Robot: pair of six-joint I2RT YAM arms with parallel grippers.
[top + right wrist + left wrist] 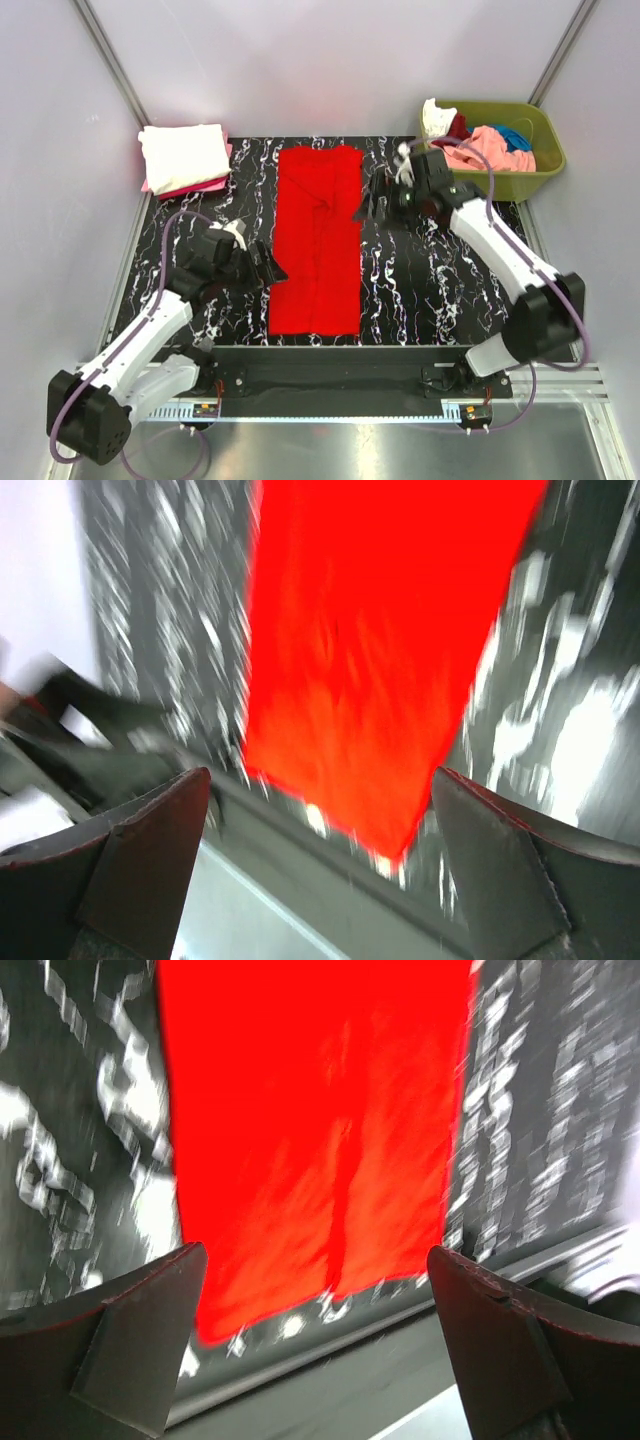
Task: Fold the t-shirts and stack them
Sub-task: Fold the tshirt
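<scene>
Top external view: one bright red t-shirt (318, 238), spread flat as a long narrow strip down the middle of the black marbled mat (420, 285), its far end creased around the middle. The left gripper (270, 269) sits at the strip's left edge towards the near end. The right gripper (366, 207) sits at its right edge towards the far end. At the mat's far left corner is a folded cream-white t-shirt (183, 155), stacked on a pink t-shirt (205, 186) that shows only along its edges. At far right is the olive-green bin (532, 183), holding a salmon-pink t-shirt (488, 150), a teal t-shirt (516, 136) and a dark red t-shirt (458, 127), all loosely heaped (with a white cloth (436, 116) poking up at the left rim). Left wrist view, blurred: the bright red t-shirt (310, 1130) lies on the mat below the camera, its hem towards the table's edge. The two dark fingers (140, 1345) are spread wide with nothing between them. Right wrist view, blurred: the bright red t-shirt (385, 630) again lies flat beneath. The fingers (145, 865) are likewise parted wide and hold nothing.
</scene>
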